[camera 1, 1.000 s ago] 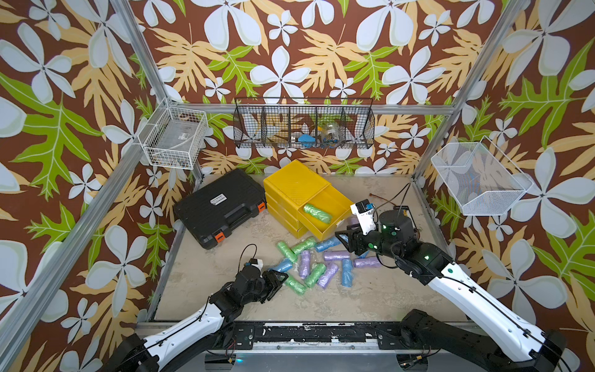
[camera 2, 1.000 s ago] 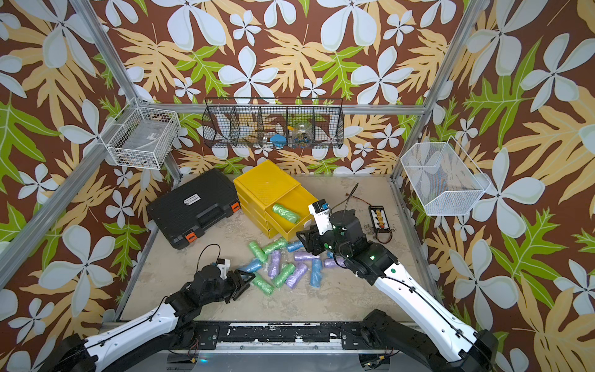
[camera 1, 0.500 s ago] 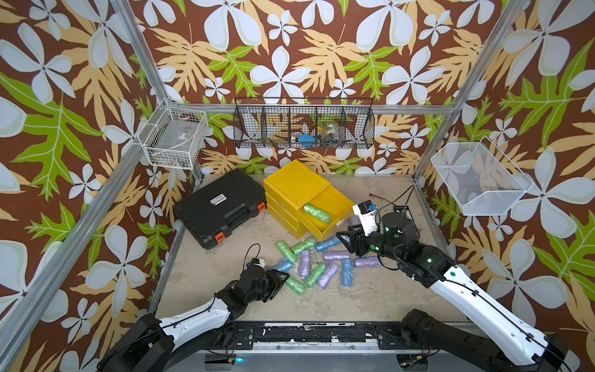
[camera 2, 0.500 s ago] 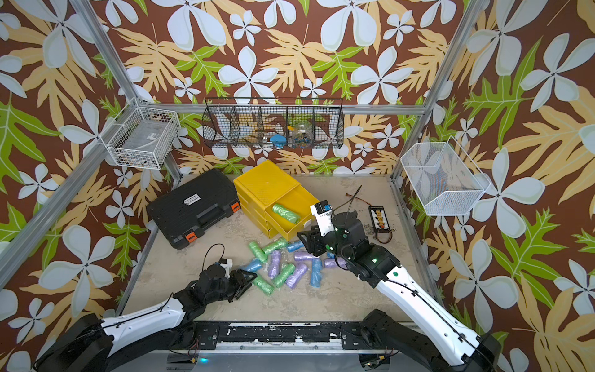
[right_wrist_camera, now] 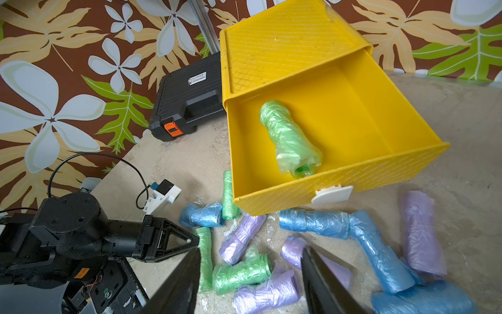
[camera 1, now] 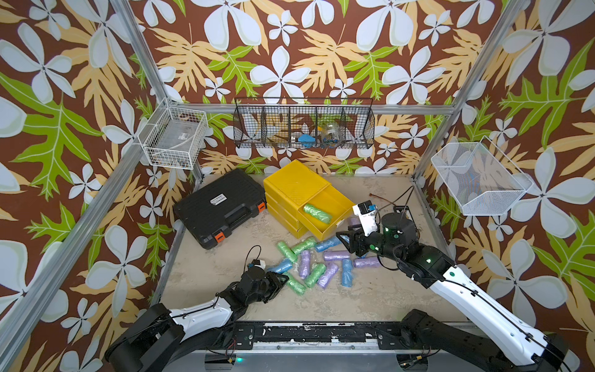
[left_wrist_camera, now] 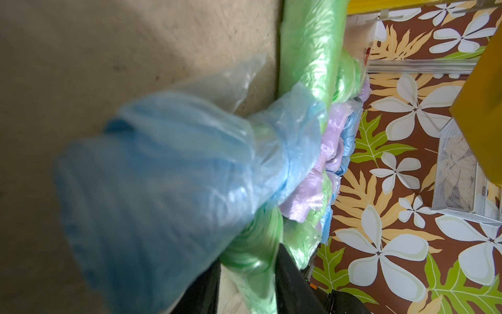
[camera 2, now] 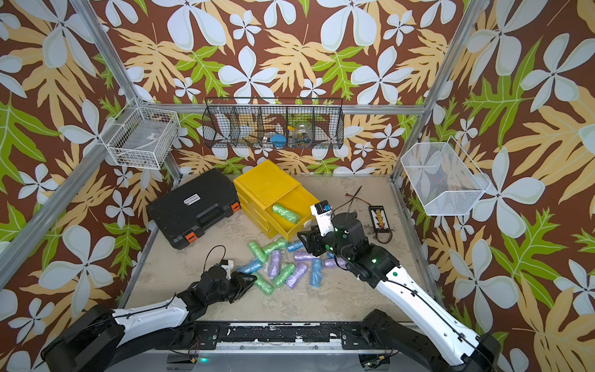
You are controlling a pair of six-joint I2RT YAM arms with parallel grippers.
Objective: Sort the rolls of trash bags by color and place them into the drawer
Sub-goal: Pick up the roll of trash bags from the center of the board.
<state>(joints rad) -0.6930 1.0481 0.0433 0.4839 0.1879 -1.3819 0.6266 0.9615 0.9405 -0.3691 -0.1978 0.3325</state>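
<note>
Green, blue and lilac rolls of trash bags (camera 1: 309, 261) lie in a loose pile on the table in front of the yellow drawer (camera 1: 335, 225). That drawer is pulled out and holds one green roll (camera 1: 317, 212) (right_wrist_camera: 290, 138). My left gripper (camera 1: 283, 283) (left_wrist_camera: 250, 274) sits low at the pile's near edge. It is shut on a green roll (camera 1: 296, 287) (left_wrist_camera: 252, 252), with a blue roll (left_wrist_camera: 163, 190) pressed against the camera. High above the pile's far right side, by the drawer front, my right gripper (camera 1: 346, 240) (right_wrist_camera: 252, 250) hangs open and holds nothing.
A black tool case (camera 1: 222, 209) lies left of the drawer unit. A small connector board with cable (camera 2: 380, 219) sits at the back right. Wire baskets hang on the left wall (camera 1: 174, 138), back wall (camera 1: 304, 124) and right wall (camera 1: 479, 180).
My left gripper's jaws have narrowed onto the green roll at the pile's near edge. The right gripper has hardly moved.
</note>
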